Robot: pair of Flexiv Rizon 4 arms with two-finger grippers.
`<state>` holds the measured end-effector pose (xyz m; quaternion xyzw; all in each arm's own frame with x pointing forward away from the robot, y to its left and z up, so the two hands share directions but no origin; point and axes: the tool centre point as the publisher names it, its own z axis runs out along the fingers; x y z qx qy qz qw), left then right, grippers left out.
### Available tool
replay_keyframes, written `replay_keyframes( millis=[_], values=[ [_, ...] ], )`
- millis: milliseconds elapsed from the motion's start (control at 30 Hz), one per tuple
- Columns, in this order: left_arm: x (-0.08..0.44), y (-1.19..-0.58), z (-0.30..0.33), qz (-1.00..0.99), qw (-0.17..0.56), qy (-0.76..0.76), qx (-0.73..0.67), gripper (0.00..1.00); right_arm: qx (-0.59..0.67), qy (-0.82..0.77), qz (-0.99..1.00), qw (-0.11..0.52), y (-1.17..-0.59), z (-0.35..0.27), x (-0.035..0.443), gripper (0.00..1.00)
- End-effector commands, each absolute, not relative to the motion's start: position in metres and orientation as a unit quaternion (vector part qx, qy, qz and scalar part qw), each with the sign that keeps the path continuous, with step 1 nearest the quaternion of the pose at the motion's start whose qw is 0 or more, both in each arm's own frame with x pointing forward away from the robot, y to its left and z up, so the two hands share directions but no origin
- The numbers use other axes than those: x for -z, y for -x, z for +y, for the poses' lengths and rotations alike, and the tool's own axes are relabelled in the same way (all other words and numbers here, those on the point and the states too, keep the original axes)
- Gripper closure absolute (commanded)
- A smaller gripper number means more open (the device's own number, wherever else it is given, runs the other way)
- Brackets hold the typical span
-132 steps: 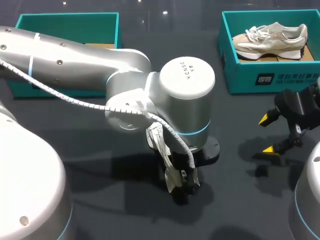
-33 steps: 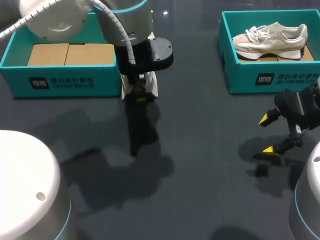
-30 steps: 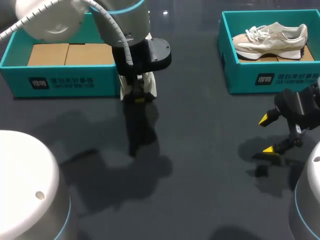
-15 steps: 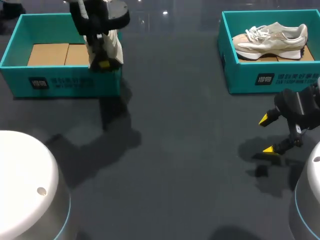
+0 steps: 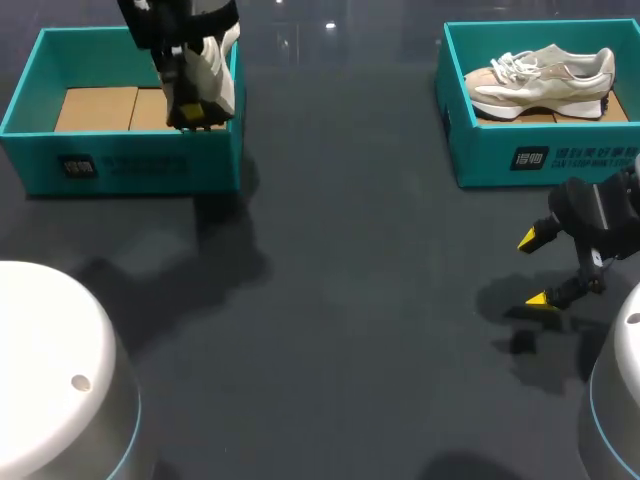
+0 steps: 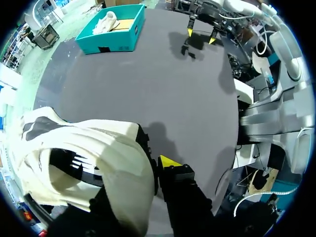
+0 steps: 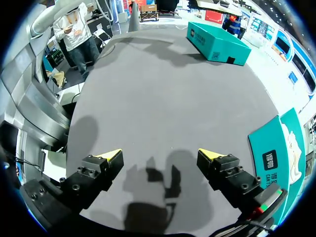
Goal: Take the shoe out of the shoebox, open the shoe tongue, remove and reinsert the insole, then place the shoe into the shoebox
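**Snag risk at the rim**

Over the worktop [image 5: 350, 300], at the left shoebox's [image 5: 130, 165] right end, the shoe [image 5: 220, 75] hangs clamped in my left end effector [image 5: 193, 111]. Lowered off-centre, it could snag the wall. My right end effector [image 5: 533, 269] hovers, fingers apart.

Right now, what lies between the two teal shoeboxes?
Nothing: the head view shows only bare dark table between the left shoebox and the right shoebox.
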<state>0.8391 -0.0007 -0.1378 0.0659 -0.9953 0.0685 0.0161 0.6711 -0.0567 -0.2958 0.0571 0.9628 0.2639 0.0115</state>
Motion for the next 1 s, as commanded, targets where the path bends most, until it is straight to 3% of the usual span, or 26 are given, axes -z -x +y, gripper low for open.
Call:
replay_keyframes(
  millis=[33, 467, 567, 1000],
  values=[
    [0.133, -0.889, 0.046, -0.994, 0.047, -0.058, -0.084, 1.00, -0.262, -0.058, 0.963, 0.013, -0.670, -0.056, 0.296, 0.00],
    [0.142, -0.982, 0.149, -0.995, 0.054, -0.058, -0.058, 1.00, -0.262, -0.058, 0.963, 0.013, -0.670, -0.056, 0.296, 0.00],
    [0.145, -0.997, 0.173, -0.997, -0.004, -0.082, 0.012, 1.00, -0.262, -0.058, 0.963, 0.013, -0.670, -0.056, 0.296, 0.00],
    [0.148, -1.002, 0.178, -0.997, 0.005, -0.083, 0.008, 1.00, -0.262, -0.058, 0.963, 0.013, -0.670, -0.056, 0.296, 0.00]
  ],
)
